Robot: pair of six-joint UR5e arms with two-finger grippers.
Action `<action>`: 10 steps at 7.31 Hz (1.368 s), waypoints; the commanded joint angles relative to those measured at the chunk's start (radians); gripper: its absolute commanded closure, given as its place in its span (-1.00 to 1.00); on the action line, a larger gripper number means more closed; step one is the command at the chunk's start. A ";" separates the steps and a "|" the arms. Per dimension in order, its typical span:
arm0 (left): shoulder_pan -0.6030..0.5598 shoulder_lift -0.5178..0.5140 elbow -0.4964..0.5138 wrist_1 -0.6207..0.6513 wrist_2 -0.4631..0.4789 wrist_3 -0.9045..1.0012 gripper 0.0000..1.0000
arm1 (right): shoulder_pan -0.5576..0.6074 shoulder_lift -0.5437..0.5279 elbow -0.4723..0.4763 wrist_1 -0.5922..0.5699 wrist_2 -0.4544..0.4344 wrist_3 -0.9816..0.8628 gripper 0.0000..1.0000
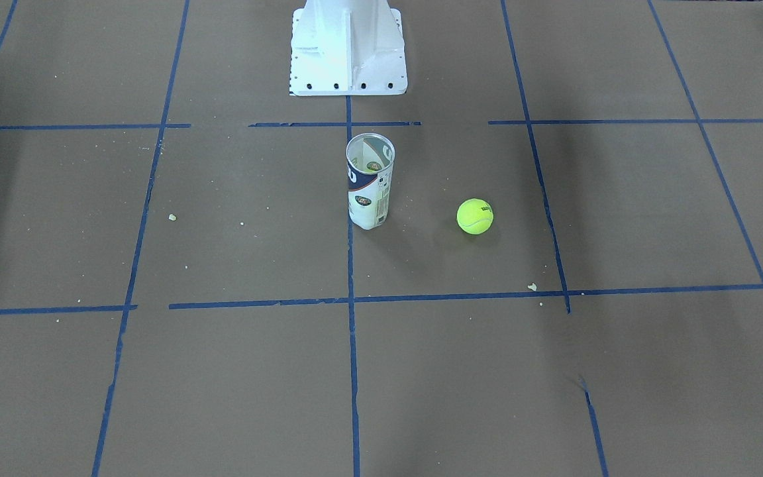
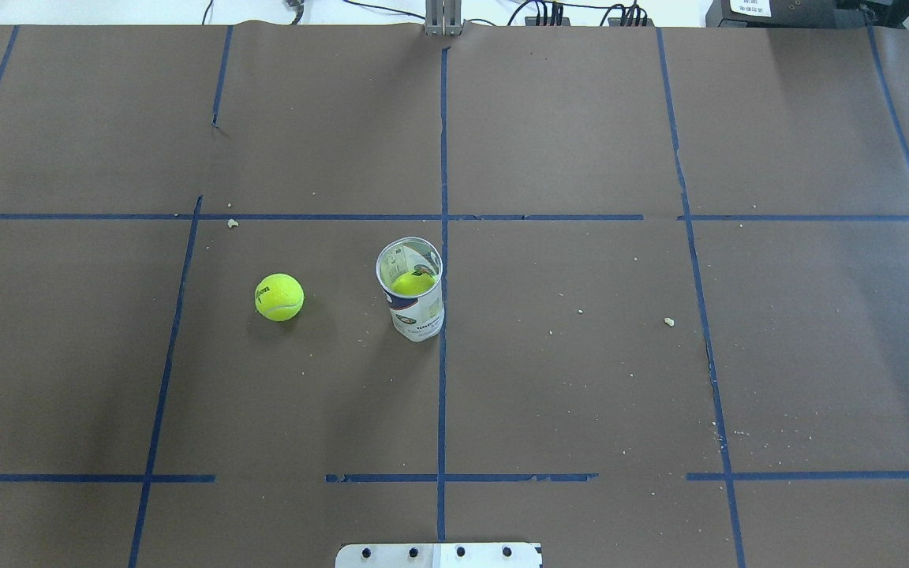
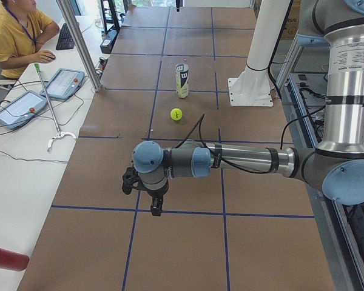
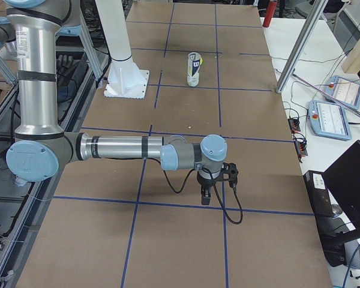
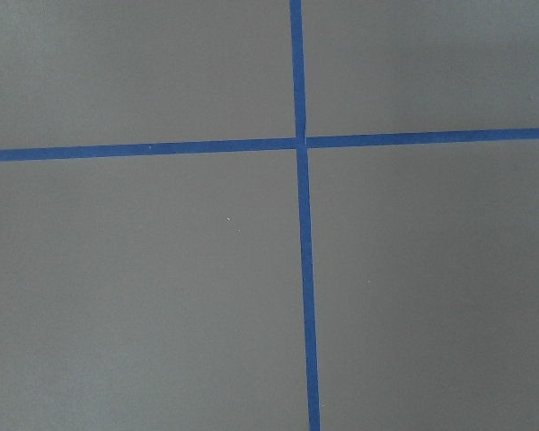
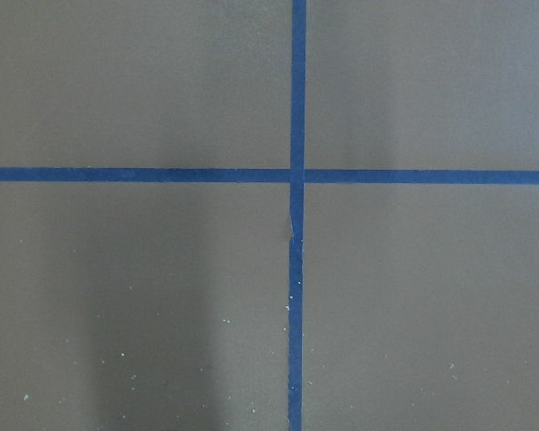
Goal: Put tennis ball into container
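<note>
The tennis ball (image 1: 475, 216) (image 2: 279, 297) (image 3: 176, 114) lies on the brown table cover, a short way to the robot's left of the container (image 1: 369, 182) (image 2: 413, 296) (image 3: 182, 80) (image 4: 194, 69). The container stands upright with its top open, and the overhead view shows something yellow-green (image 2: 413, 282) inside it. My left gripper (image 3: 147, 197) hangs over the table far from both; my right gripper (image 4: 216, 186) hangs far off at the other end. Each shows only in a side view, so whether they are open or shut I cannot tell. Both wrist views show only tape lines.
The white robot base (image 1: 348, 50) (image 4: 127, 81) stands behind the container. Blue tape lines grid the brown cover, with small crumbs (image 2: 669, 321) scattered on it. An operator (image 3: 15, 33) sits at a side desk with tablets (image 3: 64, 83).
</note>
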 commanded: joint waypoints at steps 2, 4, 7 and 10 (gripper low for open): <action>0.000 -0.015 -0.007 0.004 0.007 -0.007 -1.00 | 0.000 0.000 0.000 0.000 0.000 0.000 -1.00; -0.002 -0.006 0.007 -0.017 0.000 -0.007 -1.00 | 0.000 0.000 0.000 0.000 0.000 0.000 -1.00; 0.024 -0.012 -0.002 -0.049 -0.009 -0.009 -1.00 | 0.000 0.000 0.000 0.000 0.000 0.000 -1.00; 0.229 -0.043 -0.067 -0.256 -0.067 -0.383 -1.00 | 0.000 0.000 0.000 0.000 0.000 0.000 -1.00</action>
